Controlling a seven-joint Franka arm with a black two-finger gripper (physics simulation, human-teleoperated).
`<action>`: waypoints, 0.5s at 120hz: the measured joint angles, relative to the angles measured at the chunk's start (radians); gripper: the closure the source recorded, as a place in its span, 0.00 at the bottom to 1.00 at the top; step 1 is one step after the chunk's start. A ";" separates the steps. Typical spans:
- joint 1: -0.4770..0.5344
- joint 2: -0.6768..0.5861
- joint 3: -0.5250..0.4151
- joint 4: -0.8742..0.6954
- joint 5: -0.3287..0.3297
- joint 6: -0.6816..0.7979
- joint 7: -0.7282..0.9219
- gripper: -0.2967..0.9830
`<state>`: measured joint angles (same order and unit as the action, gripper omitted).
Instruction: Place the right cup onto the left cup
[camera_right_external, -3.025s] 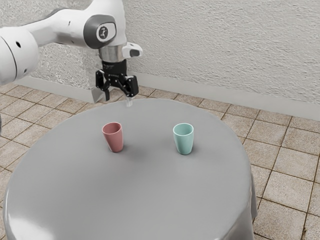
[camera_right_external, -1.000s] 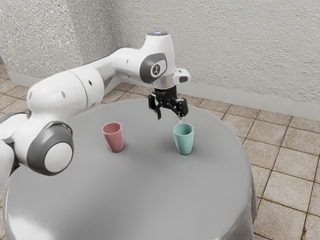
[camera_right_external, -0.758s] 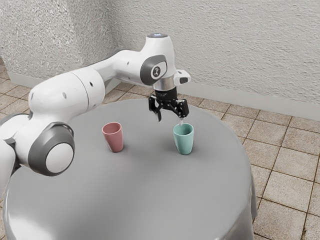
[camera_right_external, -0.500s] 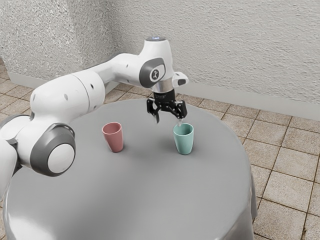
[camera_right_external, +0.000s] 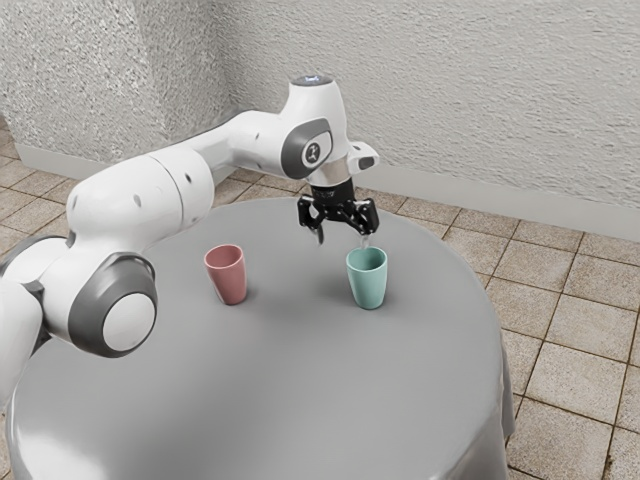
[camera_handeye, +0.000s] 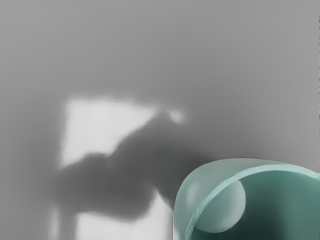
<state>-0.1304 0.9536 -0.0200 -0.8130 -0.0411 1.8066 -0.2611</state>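
Observation:
The black gripper (camera_right_external: 343, 238) is open, its fingers apart, above and just behind the teal cup (camera_right_external: 368, 280) in the exterior view. One fingertip is close to that cup's rim; I cannot tell whether they touch. The teal cup stands upright on the table at the exterior view's right. A pink cup (camera_right_external: 229, 276) stands upright toward the exterior view's left, apart from it. Close under my hand, the wrist view has the rim and inside of the teal cup (camera_handeye: 270, 205).
The round grey table (camera_right_external: 290, 390) carries both cups. Behind it rises a textured white wall (camera_right_external: 480, 90). The arm (camera_right_external: 140, 205) reaches in over the table's left part in the exterior view, with its elbow low at that edge.
Over three seconds my arm has swung toward the exterior view's right, from the table's far edge to the teal cup. In the last half second the hand has shifted slightly right. The cups stay put.

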 joint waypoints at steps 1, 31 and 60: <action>0.000 0.000 0.000 0.000 0.000 0.000 0.000 0.23; 0.000 0.010 -0.004 -0.007 0.000 0.008 -0.009 0.23; 0.000 0.024 -0.006 -0.012 -0.001 0.013 -0.014 0.23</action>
<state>-0.1304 0.9779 -0.0256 -0.8248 -0.0422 1.8200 -0.2747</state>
